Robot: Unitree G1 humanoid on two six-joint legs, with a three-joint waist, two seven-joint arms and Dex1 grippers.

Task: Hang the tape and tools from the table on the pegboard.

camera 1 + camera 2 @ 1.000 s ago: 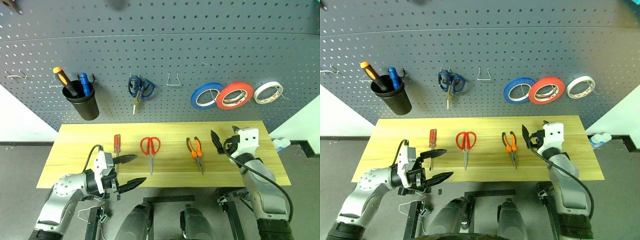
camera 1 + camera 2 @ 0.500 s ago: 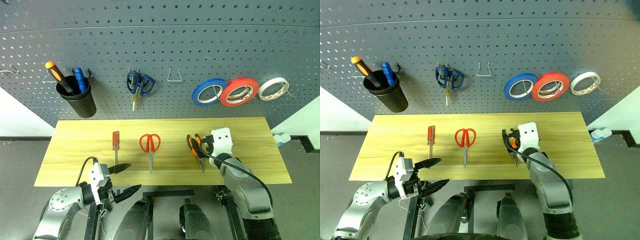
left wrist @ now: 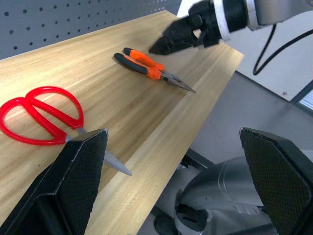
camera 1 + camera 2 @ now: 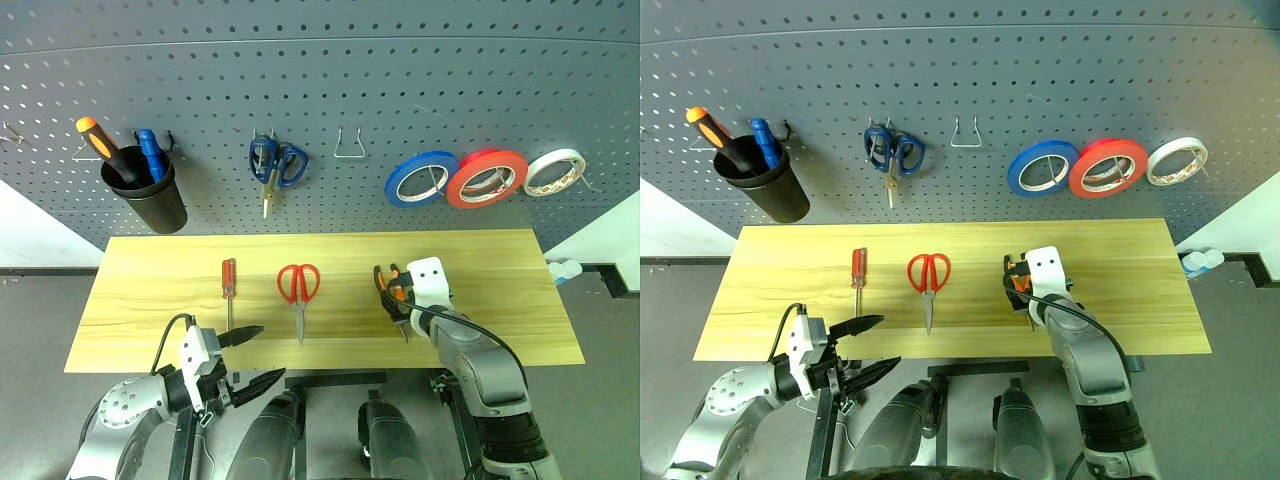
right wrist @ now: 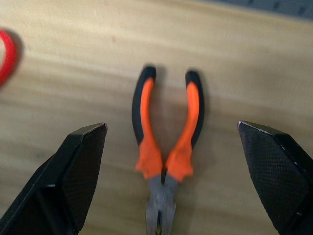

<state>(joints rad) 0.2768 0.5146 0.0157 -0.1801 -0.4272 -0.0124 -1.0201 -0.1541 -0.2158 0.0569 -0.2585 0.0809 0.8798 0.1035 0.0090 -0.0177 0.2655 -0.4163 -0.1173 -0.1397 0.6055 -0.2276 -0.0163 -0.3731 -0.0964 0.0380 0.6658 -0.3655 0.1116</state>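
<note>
Pliers (image 5: 166,147) flat on the table (image 4: 520,300), right of its middle, handles toward the pegboard (image 4: 400,80), nose toward the near edge. Right gripper (image 4: 392,293) low over the pliers' handles, fingers (image 5: 73,181) spread wide to either side of them, clamped on nothing; contact with the pliers not clear. Red scissors (image 4: 298,290) left of the pliers, well apart from them, blades toward the near edge. Red screwdriver (image 4: 229,285) further left of the pliers, beyond the scissors, lying lengthwise across the table's depth. Left gripper (image 4: 252,358) off the near edge, left of the pliers and in front of the screwdriver and scissors, fingers (image 3: 73,181) apart and empty.

Red tape (image 4: 487,179) already on the pegboard, above and right of the pliers, between a blue roll (image 4: 421,180) and a white roll (image 4: 556,172), overlapping the blue one. Blue scissors (image 4: 275,165) hung above and left of the pliers, an empty wire hook (image 4: 347,147) just right of them. Black cup (image 4: 146,196) far up-left of the pliers, holding an orange-and-black screwdriver (image 4: 103,146) and a blue one (image 4: 150,152).
</note>
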